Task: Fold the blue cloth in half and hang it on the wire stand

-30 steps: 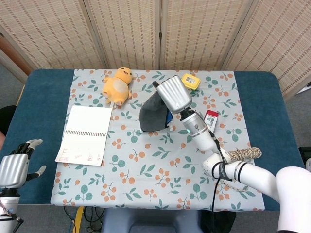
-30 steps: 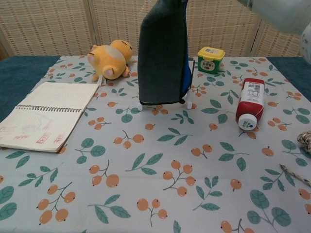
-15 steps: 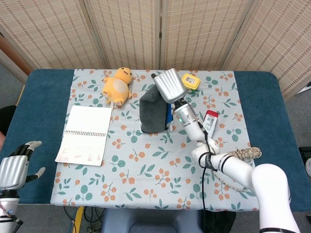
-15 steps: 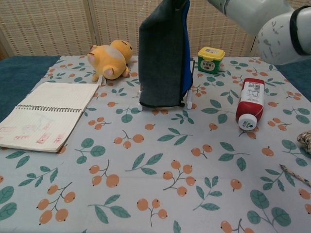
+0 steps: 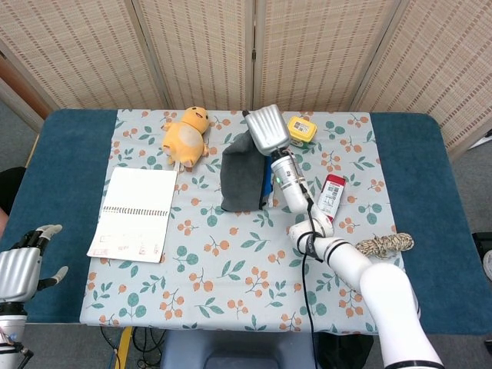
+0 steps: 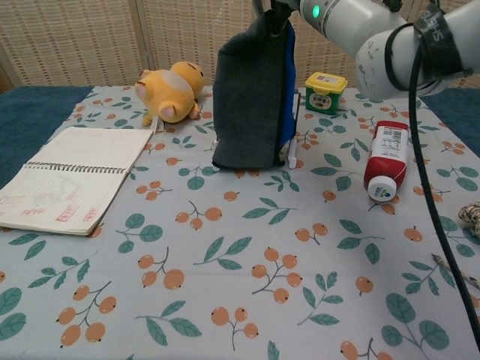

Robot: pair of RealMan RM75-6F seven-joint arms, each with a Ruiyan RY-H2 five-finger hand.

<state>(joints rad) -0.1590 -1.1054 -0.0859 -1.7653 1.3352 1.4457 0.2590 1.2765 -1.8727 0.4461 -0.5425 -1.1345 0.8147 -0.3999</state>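
Note:
The blue cloth (image 6: 251,105), dark grey on its outer face with a bright blue edge, hangs folded over the wire stand (image 6: 297,124) at the back middle of the table. Its lower hem reaches down to the tablecloth. In the head view the cloth (image 5: 242,181) shows just left of my right hand (image 5: 267,131). My right hand (image 6: 276,10) is above the stand and pinches the cloth's top edge. Most of the stand is hidden by the cloth. My left hand (image 5: 19,269) hovers off the table's front left corner, holding nothing, fingers apart.
A yellow plush toy (image 6: 169,91) lies left of the stand, and an open notebook (image 6: 67,176) lies further left. A yellow tub (image 6: 325,90) and a red bottle (image 6: 386,159) sit to the right. A rope coil (image 5: 384,244) lies at the front right.
My right hand has moved back and down over the stand. The cloth has sunk with it, and its hem now hangs lower at the stand's foot. The left hand barely moved.

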